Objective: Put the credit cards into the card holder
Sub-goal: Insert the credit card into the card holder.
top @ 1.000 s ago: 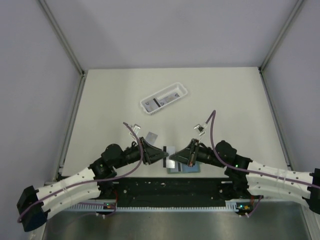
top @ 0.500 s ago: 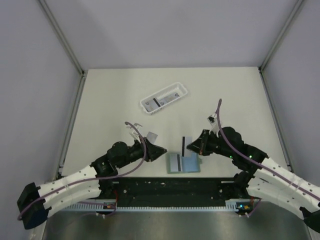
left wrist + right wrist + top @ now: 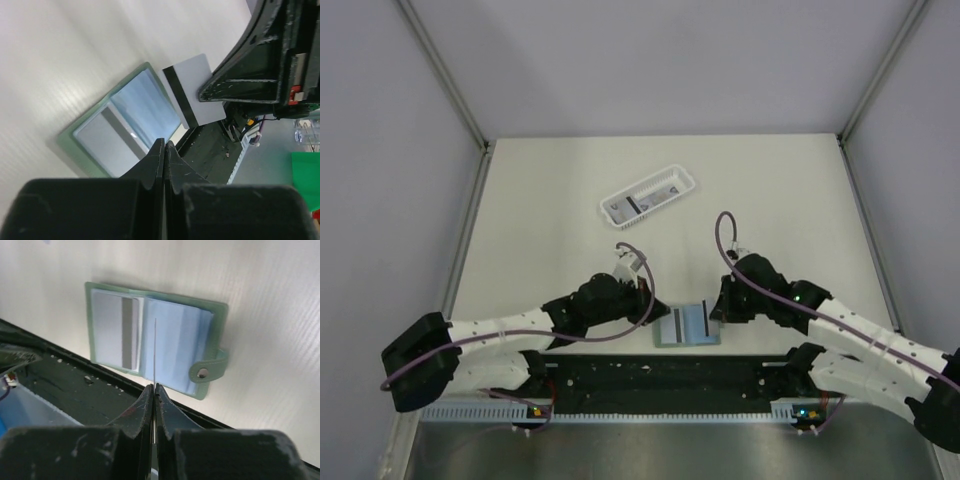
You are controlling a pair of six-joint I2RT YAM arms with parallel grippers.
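The green card holder (image 3: 698, 330) lies open near the table's front edge, its strap and snap (image 3: 202, 372) to the right. One grey credit card (image 3: 116, 334) with a dark stripe sits in its left pocket. My right gripper (image 3: 154, 386) is shut on a second credit card (image 3: 197, 90), held edge-on (image 3: 155, 342) just above the holder's pale blue right side. My left gripper (image 3: 164, 142) is shut on nothing and hovers beside the holder's left edge (image 3: 648, 300).
A white slotted basket (image 3: 648, 198) stands at mid-table behind the arms and holds more cards. The black base rail (image 3: 660, 375) runs right in front of the holder.
The card passed from the left gripper to the right, which carried it over the holder's right side. The left gripper opened, pulled back, then shut and swung toward the holder's left edge.
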